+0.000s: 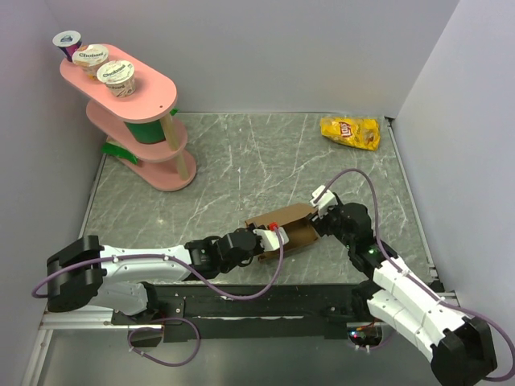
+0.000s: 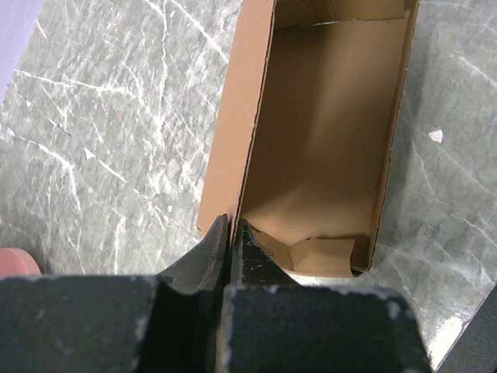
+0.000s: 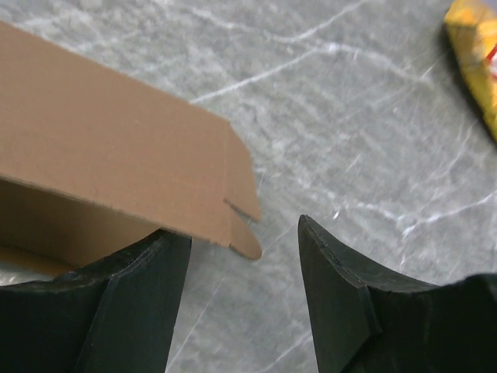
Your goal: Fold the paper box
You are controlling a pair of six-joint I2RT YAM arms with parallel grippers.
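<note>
The jaws of the left gripper [image 2: 231,233] are pressed together, and a side wall [image 2: 233,148] of the paper box [image 2: 326,140] is pinched between them right at its near corner. The jaws of the right gripper [image 3: 238,229] are spread wide with nothing held. One finger [image 3: 140,295] is parked just under the edge of a cardboard panel [image 3: 116,148], though whether it's actually touched can't be told. The other finger is well clear, out over bare table [image 3: 349,116].

From above, the box is seen lying on the table between the two grippers, near the front edge. It's already been popped up out of flat: the walls are standing and the inside is visible as a hollow brown trough. Some small flaps [image 2: 322,252] look to be folded in at the near end.

So the body can probably be called done. What's left, going by the pictures, is the closing. The panel by the right gripper hasn't been brought down, and its little tuck tab [image 3: 245,237] is sticking out free, not slotted into anything. The state of the far end can't be made out properly.

Further out, a yellow chip bag [image 1: 350,133] is left at the back right and a pink shelf [image 1: 153,137] with cups [image 1: 95,56] at the back left, both well apart from the box.
</note>
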